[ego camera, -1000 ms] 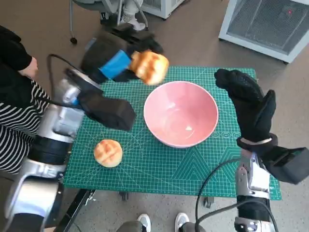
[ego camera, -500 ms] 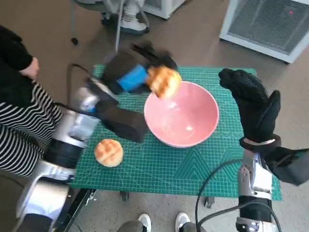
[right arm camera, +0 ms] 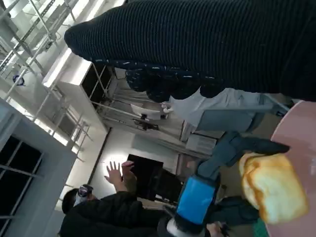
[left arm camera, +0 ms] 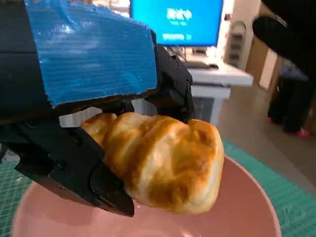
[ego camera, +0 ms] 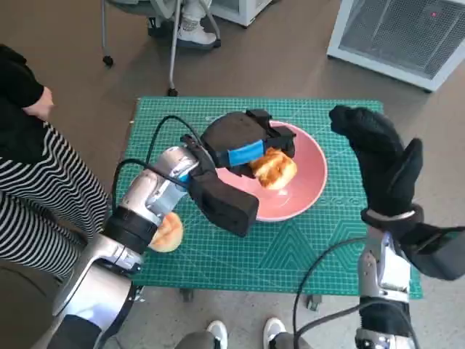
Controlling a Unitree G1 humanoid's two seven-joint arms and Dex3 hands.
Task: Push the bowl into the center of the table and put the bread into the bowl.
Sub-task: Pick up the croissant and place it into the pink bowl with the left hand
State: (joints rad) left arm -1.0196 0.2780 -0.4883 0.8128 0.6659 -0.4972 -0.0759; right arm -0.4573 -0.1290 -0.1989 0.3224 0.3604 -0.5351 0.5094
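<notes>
A person in striped trousers sits at the far left. A second bun lies on the green mat, partly under the left forearm. The left hand grips a golden bun over the pink bowl, which sits mid-table. The right hand hangs empty beside the bowl, fingers loose.

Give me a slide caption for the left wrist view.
Left hand holds bread just above the pink bowl.
</notes>
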